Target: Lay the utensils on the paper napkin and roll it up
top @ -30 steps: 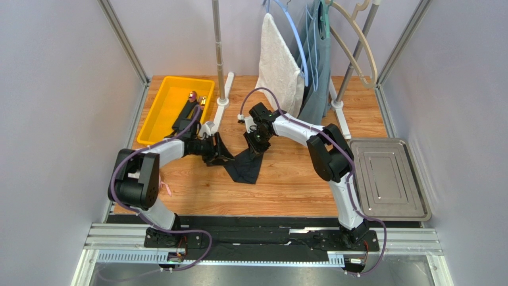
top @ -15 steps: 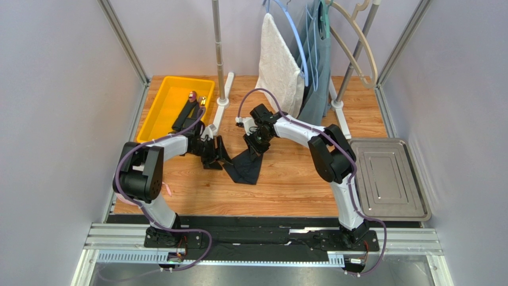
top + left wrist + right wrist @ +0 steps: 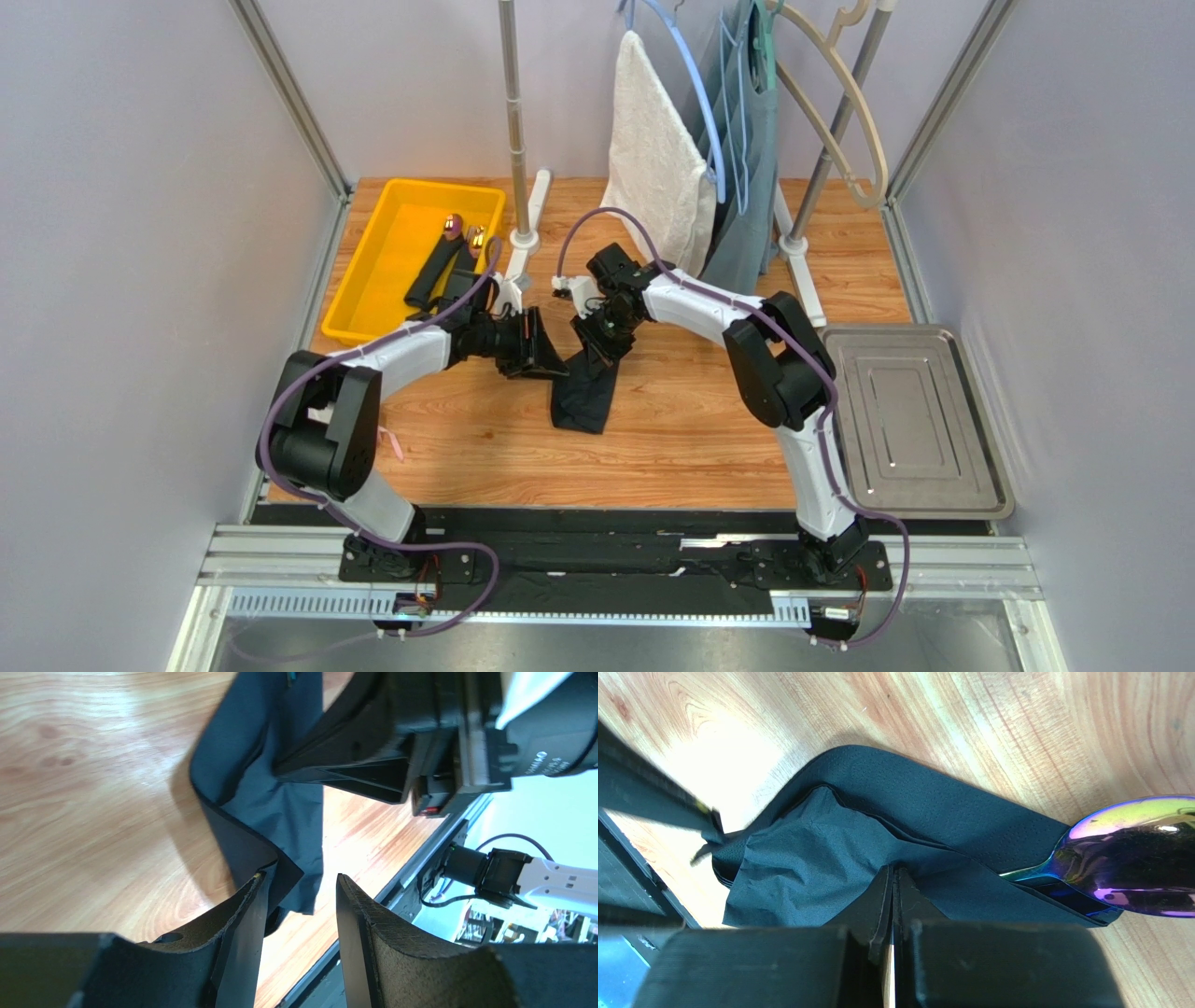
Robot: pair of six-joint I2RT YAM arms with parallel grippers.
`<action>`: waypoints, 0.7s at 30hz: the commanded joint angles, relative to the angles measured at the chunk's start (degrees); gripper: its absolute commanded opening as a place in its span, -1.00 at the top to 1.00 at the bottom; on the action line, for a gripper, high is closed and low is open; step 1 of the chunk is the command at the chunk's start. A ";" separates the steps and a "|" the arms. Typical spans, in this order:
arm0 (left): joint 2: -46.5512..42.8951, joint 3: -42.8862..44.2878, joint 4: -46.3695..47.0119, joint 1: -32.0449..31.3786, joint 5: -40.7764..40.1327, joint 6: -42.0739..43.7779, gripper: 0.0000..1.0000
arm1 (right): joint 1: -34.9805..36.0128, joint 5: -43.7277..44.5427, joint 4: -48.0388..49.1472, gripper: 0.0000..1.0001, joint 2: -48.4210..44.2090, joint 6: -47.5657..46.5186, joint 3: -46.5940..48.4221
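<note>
Two arms converge at mid-table in the top external view. The left gripper (image 3: 544, 350) sits just beside the upper left edge of the paper napkin (image 3: 582, 399), and the right gripper (image 3: 601, 336) is at the napkin's far end. The napkin is bunched into a narrow dark strip that runs from the right gripper toward the near edge, over the wooden table (image 3: 673, 448). Other utensils (image 3: 449, 259), with dark handles and shiny heads, lie in the yellow bin (image 3: 368, 280) at the far left. A metal tray (image 3: 912, 420) sits at the right. A white towel (image 3: 652, 154) and a grey-blue garment (image 3: 744, 168) hang at the back.

Left wrist view: the left jaws stand apart with the napkin's lower corner in the gap. One finger (image 3: 242, 924) is at the folded edge, but contact cannot be confirmed. No clamp is made. The right gripper appears above, nipping the napkin's upper part.

Right wrist view: the right fingertips are pressed together on a gathered fold of the napkin. A spoon (image 3: 1137, 850) with an iridescent purple-gold bowl protrudes from the napkin's fold at the right, over the wood. Its handle is hidden inside the napkin
</note>
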 commanded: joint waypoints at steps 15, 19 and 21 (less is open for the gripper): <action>-6.77 -1.55 2.21 0.53 -1.26 -3.97 -0.15 | 0.39 2.20 -6.14 1.00 6.81 -4.18 3.11; -10.37 -4.09 6.23 1.51 3.04 -4.58 -0.19 | 0.48 1.59 -6.40 1.00 6.90 -4.45 3.28; -10.47 -6.90 10.81 0.72 6.29 -8.62 0.00 | 0.48 1.32 -6.49 1.00 7.07 -4.80 3.55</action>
